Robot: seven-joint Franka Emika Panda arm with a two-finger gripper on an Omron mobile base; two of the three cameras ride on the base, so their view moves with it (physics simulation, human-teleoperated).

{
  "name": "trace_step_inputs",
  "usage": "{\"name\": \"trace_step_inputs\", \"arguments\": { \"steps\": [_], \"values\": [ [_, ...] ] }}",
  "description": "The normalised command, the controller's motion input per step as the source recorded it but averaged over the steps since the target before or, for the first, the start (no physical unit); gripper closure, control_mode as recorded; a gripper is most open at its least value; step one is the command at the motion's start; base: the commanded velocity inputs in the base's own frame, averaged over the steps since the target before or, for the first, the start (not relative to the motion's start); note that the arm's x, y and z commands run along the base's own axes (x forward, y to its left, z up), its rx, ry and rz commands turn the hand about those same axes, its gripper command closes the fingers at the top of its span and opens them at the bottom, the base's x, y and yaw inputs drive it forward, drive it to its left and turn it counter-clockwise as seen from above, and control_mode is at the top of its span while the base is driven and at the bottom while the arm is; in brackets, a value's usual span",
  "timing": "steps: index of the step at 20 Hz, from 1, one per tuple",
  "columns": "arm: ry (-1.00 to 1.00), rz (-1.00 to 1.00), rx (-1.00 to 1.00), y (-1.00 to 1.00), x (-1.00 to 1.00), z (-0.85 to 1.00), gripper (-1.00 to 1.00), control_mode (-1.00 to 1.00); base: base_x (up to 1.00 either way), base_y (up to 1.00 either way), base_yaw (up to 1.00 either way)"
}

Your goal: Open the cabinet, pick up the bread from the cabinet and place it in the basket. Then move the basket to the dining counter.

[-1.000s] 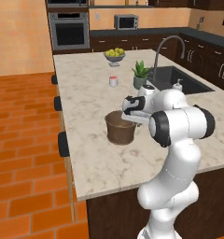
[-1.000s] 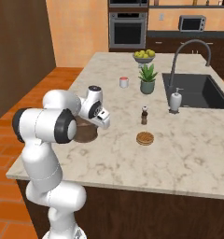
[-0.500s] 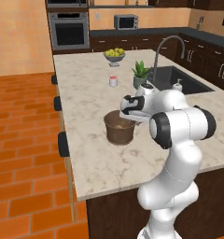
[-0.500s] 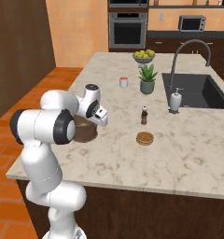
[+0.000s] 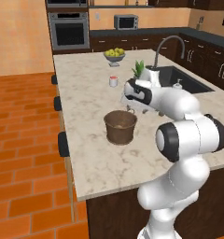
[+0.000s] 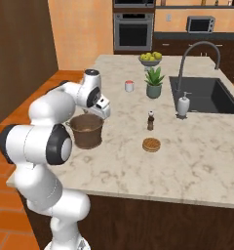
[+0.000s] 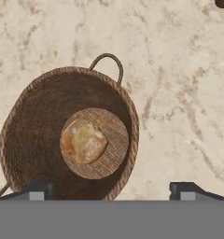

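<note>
The round brown woven basket [image 5: 120,127] [image 6: 87,130] [image 7: 67,135] stands on the pale marbled dining counter [image 5: 90,154] [image 6: 197,156] [image 7: 179,70], near its left edge. In the hand view the small pale tan bread [image 7: 84,141] lies on the basket's bottom. My gripper [image 5: 130,110] [image 6: 104,116] [image 7: 114,190] hangs open just above the basket's rim on the sink side, fingertips wide apart and holding nothing. The cabinet is out of view.
On the counter beyond the basket are a small cup [image 5: 113,81], a potted plant [image 6: 153,82], a fruit bowl [image 5: 114,54], a dark bottle [image 6: 150,120] and a round brown disc [image 6: 151,144]. The sink [image 6: 206,95] and tap [image 6: 187,53] lie right. Black stools [image 5: 62,144] line the counter's left side.
My gripper has risen a little from the basket's rim, staying open. The basket and the bread inside it have not moved.
</note>
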Motion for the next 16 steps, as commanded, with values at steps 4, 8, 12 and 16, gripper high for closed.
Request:
{"name": "trace_step_inputs", "arguments": {
  "steps": [4,8,12,16],
  "values": [
    [0.00,0.01,0.00,-0.20,-0.67,0.60,-1.00,-1.00,0.00,0.00,0.00],
    [0.00,0.00,0.00,-0.33,-0.95,0.38,-1.00,-1.00,0.00,0.00,0.00],
    [0.00,0.00,0.00,-0.41,-1.00,0.41,-1.00,-1.00,0.00,0.00,0.00],
    [0.00,0.00,0.00,-0.19,-1.00,0.47,-1.00,-1.00,0.00,0.00,0.00]
  ]
}}
